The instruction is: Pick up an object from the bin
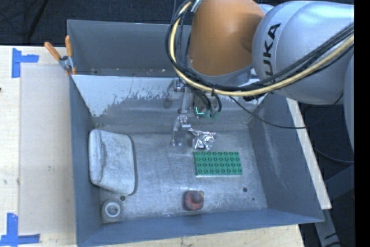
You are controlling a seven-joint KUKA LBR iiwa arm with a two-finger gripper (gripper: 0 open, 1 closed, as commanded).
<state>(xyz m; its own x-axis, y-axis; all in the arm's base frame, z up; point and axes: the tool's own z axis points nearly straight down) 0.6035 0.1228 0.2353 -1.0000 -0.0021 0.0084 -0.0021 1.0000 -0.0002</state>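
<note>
Near middle of bin (156, 173), claw (181, 135) hangs just left of crumpled silver foil wad (203, 139), wad just beside green studded plate (217, 163). Claw spread or pressed together: cannot tell. Best centre over wad, descend straight, clear of plate.

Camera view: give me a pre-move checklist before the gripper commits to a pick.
1. Gripper is down inside the bin, near the middle: ok.
2. Nearest thing is the crumpled foil piece, just beside the gripper on the arm's side: ok.
3. Gripper centred over the foil: not ok, it sits off to one side.
4. Grasp state: cannot tell.
5. Green studded plate lies flat close under the foil; whether they touch: cannot tell.
6. Grey cloth and red-brown round piece lie well apart from the gripper: ok.
</note>
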